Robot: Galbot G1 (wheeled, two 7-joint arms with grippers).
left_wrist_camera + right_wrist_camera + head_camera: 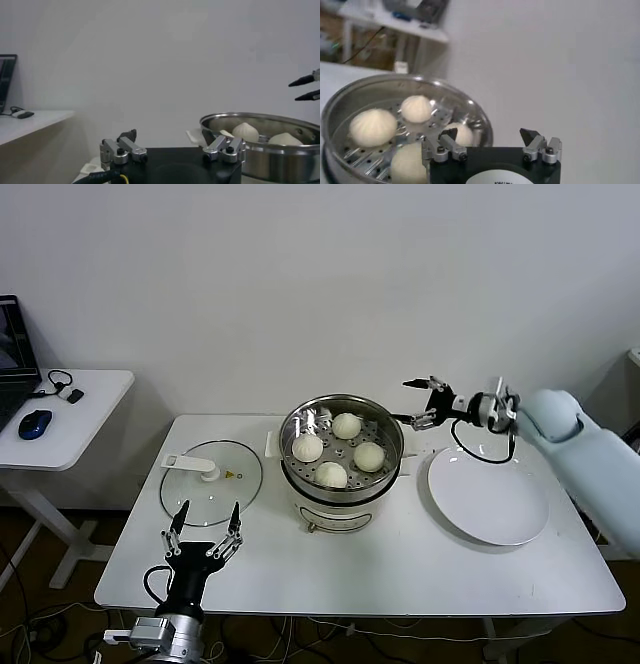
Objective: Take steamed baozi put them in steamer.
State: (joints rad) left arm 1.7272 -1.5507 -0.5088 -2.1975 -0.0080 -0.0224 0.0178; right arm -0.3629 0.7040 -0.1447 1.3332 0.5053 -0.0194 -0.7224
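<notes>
White wall is standing behind a white rectangular counter, and a smaller white side desk is sitting off its left edge, carrying a blue computer mouse.

Near the middle of the counter, toward its back edge, the round shiny stainless-steel steamer is sitting on its white cooker base. All four small cream-white domed baozi are lying inside it on the perforated floor, close together but apart.

The flat round glass lid with the white handle is lying flat on the counter toward the left edge, just beside the steamer. A round white plate is resting toward the right edge.

The right hand is hovering above the counter near the back edge, just beside the steamer's rim, its fingers spread wide and gripping nothing. The left hand is waiting over the front-left part of the counter, just in front of the lid, its fingers also spread apart and carrying nothing.
</notes>
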